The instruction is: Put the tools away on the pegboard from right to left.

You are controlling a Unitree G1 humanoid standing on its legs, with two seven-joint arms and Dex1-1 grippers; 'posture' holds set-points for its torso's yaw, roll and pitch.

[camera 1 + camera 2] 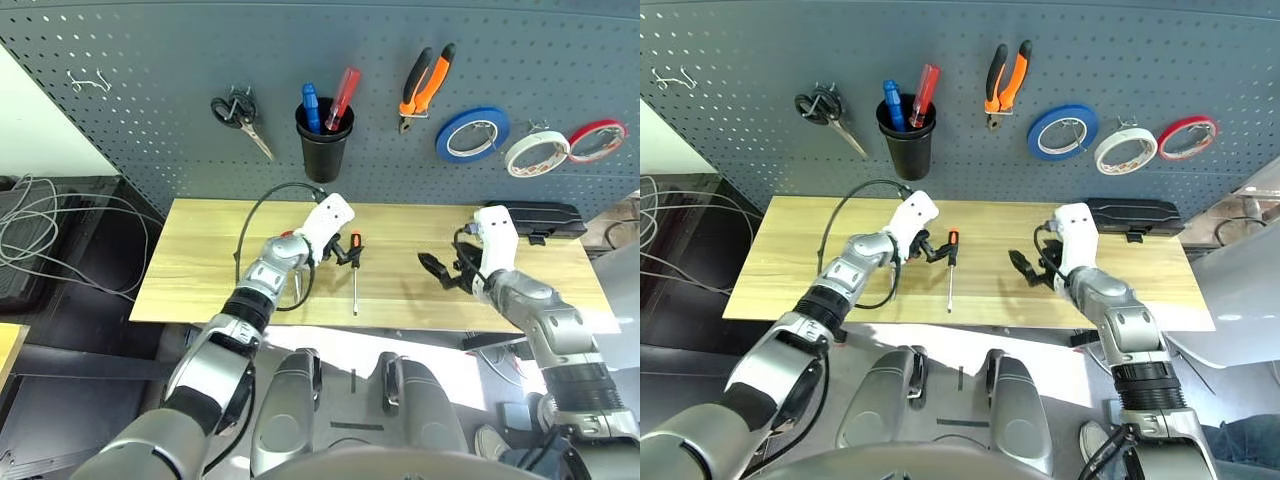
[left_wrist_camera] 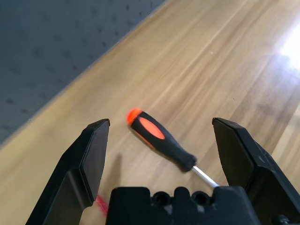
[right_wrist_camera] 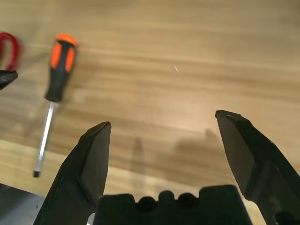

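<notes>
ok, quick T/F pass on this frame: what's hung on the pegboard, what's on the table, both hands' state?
1. The slim orange-and-black-handled screwdriver lies on the wooden table. True.
2. The orange-and-black pliers lie on the table. False: they hang on the dark blue-grey pegboard.
3. The left hand is open, with the screwdriver handle between its fingers, not gripped. True.
4. The right hand holds the white tape roll. False: it is open and empty; the roll hangs on the pegboard.
5. The black cup is empty. False: blue-handled and red-handled tools stand in it.
</notes>
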